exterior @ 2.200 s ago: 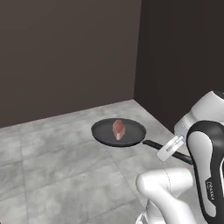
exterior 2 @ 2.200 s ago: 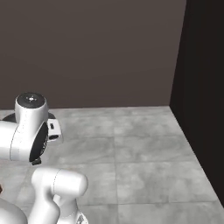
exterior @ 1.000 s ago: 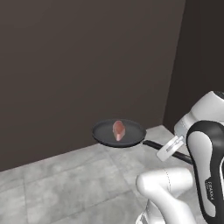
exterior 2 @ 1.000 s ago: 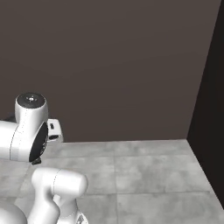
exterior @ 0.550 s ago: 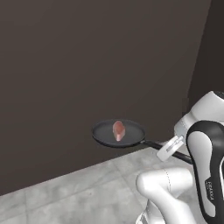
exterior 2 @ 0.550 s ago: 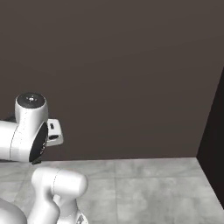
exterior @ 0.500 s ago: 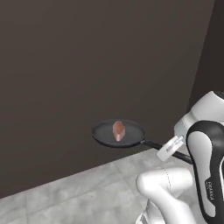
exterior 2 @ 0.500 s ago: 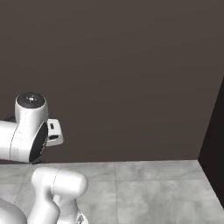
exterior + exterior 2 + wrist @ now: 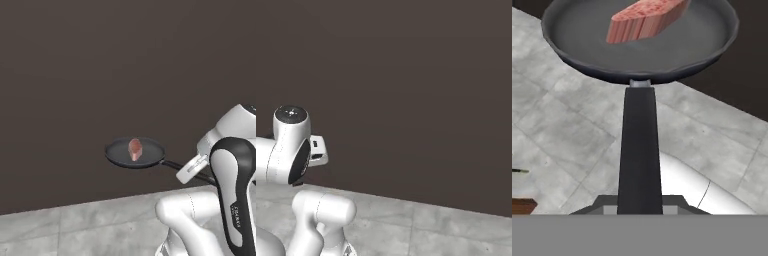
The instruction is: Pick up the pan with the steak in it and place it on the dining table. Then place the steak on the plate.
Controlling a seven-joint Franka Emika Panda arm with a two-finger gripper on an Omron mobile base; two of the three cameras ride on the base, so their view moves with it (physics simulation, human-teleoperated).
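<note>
The black pan (image 9: 134,156) hangs level in the air in front of a dark wall, with the pinkish-red steak (image 9: 135,149) lying near its middle. Its long handle (image 9: 176,167) runs back to my gripper (image 9: 198,175), which is shut on the handle's end beside the white hand. In the hand view the pan (image 9: 587,45) spans the top, the steak (image 9: 643,21) rests in its far half, and the handle (image 9: 640,150) comes straight down to my gripper (image 9: 640,206); the fingertips themselves show on both sides of the handle. The dining table and the plate are out of view.
A dark wall (image 9: 100,75) stands close ahead, also seen as the wall (image 9: 406,90) in the right base view. Grey tiled floor (image 9: 75,230) lies below the pan. A brown edge (image 9: 522,206) shows at the lower left of the hand view.
The whole picture has shifted: the cameras moved, so the floor sank lower and the dark wall now covers most of both base views. The pan and steak kept their place relative to the arm.
</note>
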